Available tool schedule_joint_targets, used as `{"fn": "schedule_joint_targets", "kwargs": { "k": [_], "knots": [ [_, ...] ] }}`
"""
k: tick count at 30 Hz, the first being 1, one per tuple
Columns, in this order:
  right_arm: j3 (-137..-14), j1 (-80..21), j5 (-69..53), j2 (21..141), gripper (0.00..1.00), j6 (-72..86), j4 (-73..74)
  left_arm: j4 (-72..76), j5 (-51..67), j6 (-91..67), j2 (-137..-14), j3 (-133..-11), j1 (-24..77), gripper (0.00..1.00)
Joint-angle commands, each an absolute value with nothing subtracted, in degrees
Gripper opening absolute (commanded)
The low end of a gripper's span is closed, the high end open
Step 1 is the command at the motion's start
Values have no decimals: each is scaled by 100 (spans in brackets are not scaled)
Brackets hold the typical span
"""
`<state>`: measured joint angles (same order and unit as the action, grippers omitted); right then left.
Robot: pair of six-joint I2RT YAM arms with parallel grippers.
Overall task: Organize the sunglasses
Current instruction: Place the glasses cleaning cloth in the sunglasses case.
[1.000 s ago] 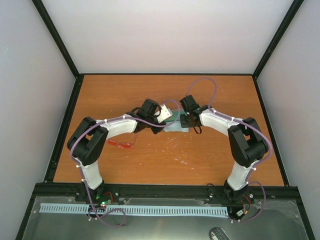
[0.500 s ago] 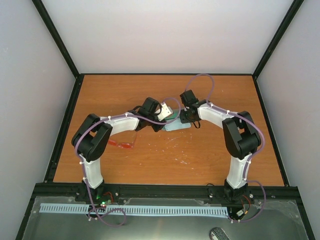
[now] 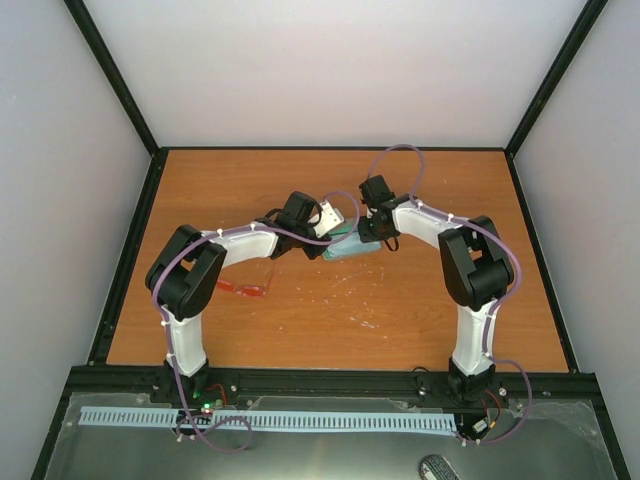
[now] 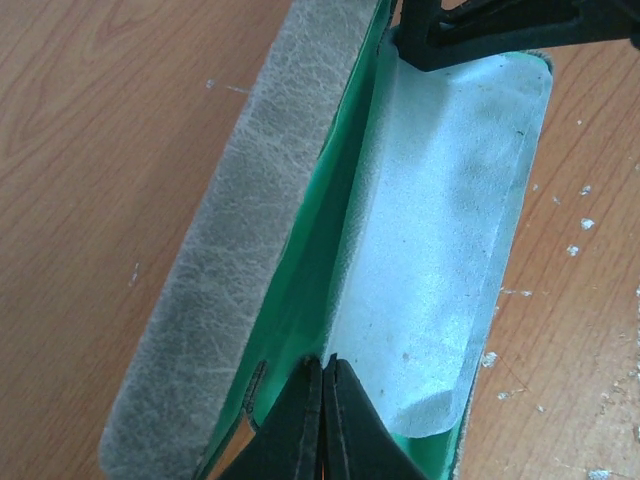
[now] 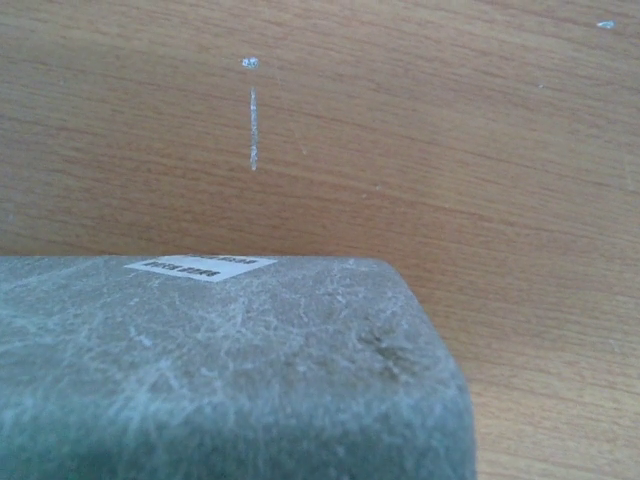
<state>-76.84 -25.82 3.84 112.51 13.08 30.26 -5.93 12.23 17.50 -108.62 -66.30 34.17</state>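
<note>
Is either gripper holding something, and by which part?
The left gripper is shut at the near edge of the cloth inside the case, perhaps pinching it. The right gripper's hold cannot be told. The sunglasses lie untouched.

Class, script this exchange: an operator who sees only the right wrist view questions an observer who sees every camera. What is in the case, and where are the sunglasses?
Operator: I see only the case's grey shell. What's in it?
Observer: The left wrist view shows a pale cloth on the green lining.
Operator: Where are the sunglasses?
Observer: On the table beside the left arm, apart from the case.
</note>
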Motion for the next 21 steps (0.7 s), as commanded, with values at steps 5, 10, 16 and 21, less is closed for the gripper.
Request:
{"fn": "schedule_joint_targets", "kwargs": {
  "k": [5, 10, 16, 21],
  "knots": [
    [-7965, -2514, 306, 11542, 4, 1195, 3133, -485, 1231, 1796, -10978, -6735, 3364, 1],
    [-8033, -2513, 285, 11584, 10, 1178, 3169, -486, 1205, 1829, -10968, -6721, 3353, 1],
    [-7948, -2510, 312, 11435, 23, 1207, 3180, -532, 1163, 1826, -10934, -6724, 3357, 7],
    [-7788, -2513, 363, 11235, 33, 1281, 3135, -619, 1104, 1820, -10871, -6678, 3357, 9]
  ]
}}
